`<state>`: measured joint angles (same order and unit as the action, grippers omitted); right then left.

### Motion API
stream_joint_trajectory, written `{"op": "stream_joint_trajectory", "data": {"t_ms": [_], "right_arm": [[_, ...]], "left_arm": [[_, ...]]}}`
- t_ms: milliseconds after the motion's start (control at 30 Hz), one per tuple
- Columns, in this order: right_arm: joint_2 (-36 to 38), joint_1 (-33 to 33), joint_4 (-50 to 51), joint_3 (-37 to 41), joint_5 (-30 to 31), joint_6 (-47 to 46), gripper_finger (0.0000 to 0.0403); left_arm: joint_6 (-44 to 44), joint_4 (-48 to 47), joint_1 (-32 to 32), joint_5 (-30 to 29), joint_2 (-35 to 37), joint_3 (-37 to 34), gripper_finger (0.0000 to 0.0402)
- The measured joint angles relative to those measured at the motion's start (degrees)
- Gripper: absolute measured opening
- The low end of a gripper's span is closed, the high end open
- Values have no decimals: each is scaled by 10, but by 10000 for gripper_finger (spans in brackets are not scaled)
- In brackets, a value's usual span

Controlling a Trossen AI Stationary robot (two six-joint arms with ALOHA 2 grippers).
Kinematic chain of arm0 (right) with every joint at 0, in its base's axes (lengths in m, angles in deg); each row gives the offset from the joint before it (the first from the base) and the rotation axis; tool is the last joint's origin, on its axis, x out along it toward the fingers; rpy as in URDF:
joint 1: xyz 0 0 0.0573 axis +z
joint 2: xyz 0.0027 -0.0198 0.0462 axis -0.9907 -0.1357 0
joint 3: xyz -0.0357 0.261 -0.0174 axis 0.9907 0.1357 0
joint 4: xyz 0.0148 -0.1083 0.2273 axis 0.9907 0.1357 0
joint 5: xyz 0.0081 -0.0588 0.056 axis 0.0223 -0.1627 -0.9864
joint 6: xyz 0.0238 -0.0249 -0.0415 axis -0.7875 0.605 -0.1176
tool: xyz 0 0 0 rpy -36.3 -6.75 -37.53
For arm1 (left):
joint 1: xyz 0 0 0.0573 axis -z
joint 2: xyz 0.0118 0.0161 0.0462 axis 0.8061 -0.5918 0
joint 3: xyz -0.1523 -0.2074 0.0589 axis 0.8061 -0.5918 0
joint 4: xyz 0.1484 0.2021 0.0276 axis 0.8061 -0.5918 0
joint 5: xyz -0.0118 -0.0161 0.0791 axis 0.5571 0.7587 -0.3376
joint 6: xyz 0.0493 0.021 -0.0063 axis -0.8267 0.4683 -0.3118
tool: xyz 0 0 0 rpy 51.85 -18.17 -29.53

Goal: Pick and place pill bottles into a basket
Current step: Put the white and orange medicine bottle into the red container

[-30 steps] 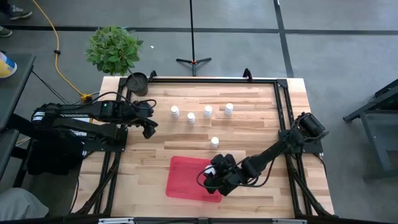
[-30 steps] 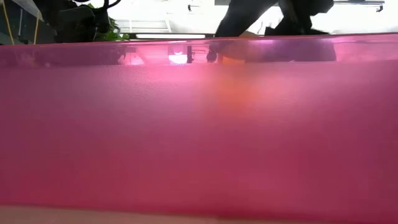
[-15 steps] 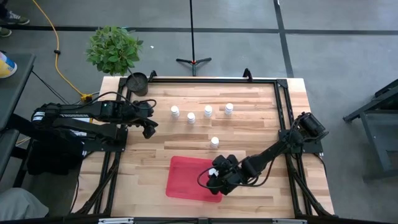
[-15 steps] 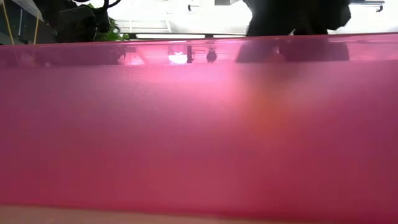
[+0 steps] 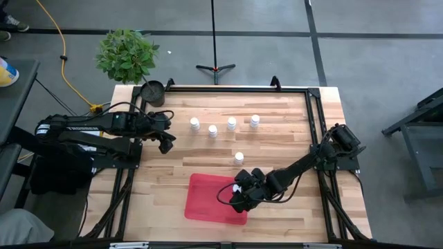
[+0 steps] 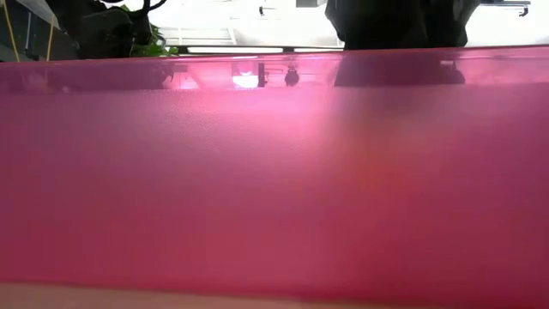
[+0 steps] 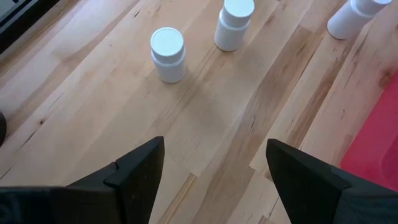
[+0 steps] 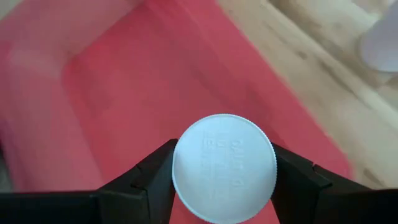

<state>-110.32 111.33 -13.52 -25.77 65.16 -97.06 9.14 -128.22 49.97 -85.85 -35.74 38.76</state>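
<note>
R gripper (image 8: 224, 177), fingers clamped on a pill bottle (image 8: 224, 167), hangs over the red basket (image 5: 204, 197) on the bench. Best to lower straight down before letting go, so it doesn't topple. Bottle's long axis runs w/ the wrist camera's line of sight, cap facing the camera. L gripper (image 7: 214, 171) waits, fingers wide, near other bottles.

Right arm stretched low and forward-left, right gripper (image 5: 237, 196) clamped on a pill bottle (image 8: 224, 167). Left arm folded at its own side, left gripper (image 5: 166, 142) parted, holding nothing.
</note>
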Motion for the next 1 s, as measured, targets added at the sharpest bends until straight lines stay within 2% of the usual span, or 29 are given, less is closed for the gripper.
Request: {"op": "stream_joint_trajectory", "data": {"t_ms": [433, 1000], "right_arm": [[-5, -3, 5, 0, 30, 3, 202], [-20, -2, -14, 0, 23, -3, 202]], "left_arm": [[0, 0, 0, 0, 0, 0, 317], [0, -3, 0, -1, 0, 0, 317]]}}
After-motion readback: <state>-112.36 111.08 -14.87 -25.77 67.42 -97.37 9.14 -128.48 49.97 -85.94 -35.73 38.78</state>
